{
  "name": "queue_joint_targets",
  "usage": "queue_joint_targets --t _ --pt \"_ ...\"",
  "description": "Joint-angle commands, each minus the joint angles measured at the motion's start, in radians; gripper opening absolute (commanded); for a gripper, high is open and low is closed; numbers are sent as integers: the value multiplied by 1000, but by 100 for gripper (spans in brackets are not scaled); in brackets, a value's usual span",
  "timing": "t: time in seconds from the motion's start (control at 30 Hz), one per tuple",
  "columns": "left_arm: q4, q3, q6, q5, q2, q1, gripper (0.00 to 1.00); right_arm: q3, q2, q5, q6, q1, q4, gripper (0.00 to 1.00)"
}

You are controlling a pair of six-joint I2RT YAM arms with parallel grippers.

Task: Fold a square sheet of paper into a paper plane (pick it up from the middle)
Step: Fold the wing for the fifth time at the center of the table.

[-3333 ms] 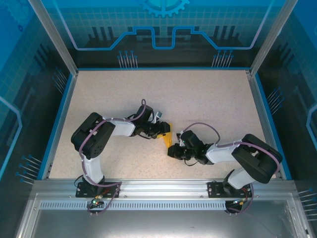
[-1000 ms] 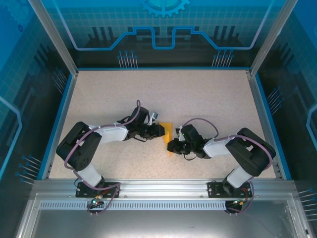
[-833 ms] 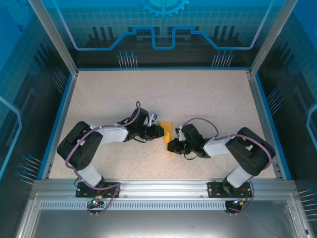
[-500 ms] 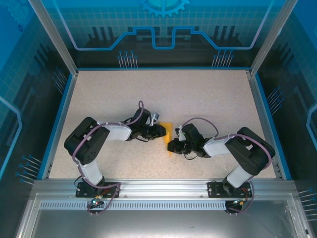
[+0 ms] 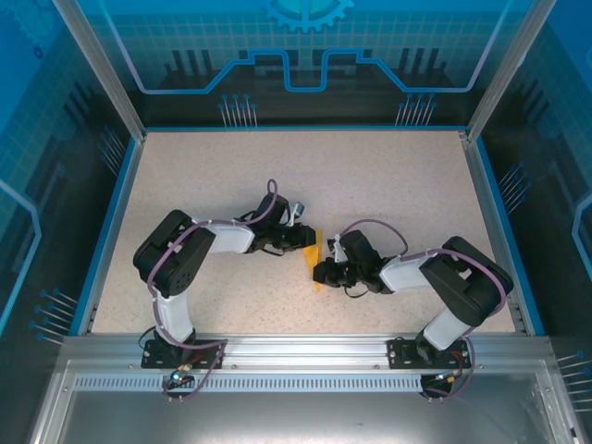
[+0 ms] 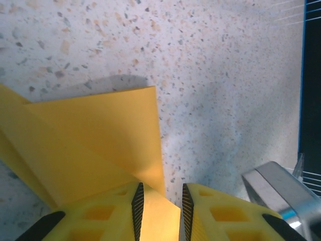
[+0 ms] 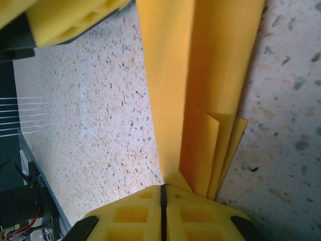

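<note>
1. Top view: the paper plane (image 5: 316,259) is near the middle of the table (image 5: 388,176), a bit toward 6 o'clock. It shows as a narrow orange-yellow sliver running roughly 12 to 6.
2. The left gripper (image 5: 304,239) is at the plane's 10 o'clock end and the right gripper (image 5: 321,272) at its 5 o'clock end. The two arms reach in from 8 and 4 o'clock.
3. Left wrist view: the left gripper (image 6: 159,213) is at 6 o'clock in the picture, its yellow fingers (image 6: 105,216) a little apart.
4. The lower tip of the paper plane (image 6: 95,145) runs down into that gap. Cannot tell whether the pads actually bite it.
5. Same view: folded layers fan out toward 9 and 11 o'clock, with one sharp corner at about 12. The plane casts a shadow on the speckled table (image 6: 225,75).
6. Right wrist view: the right gripper (image 7: 162,201) has its jaws pressed together, just a thin dark seam. They pinch the bottom edge of the paper plane (image 7: 200,75).
7. Same view: the plane runs from 6 up to 12 o'clock, with stepped layer edges at about 5 o'clock.
8. Same view: one yellow finger (image 7: 75,22) of the left gripper is at 11 o'clock, just beside the paper's top. The table (image 7: 90,115) fills 9 o'clock.
</note>
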Motion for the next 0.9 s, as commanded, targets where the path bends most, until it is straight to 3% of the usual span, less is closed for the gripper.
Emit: queue_joint_targets --t 0.0,0.87 --pt "-39 25 51 -26 38 0 30 -40 61 86 -23 -9 -148 9" --pt "-118 143 142 8 120 95 30 -64 44 73 -34 -9 -178 8"
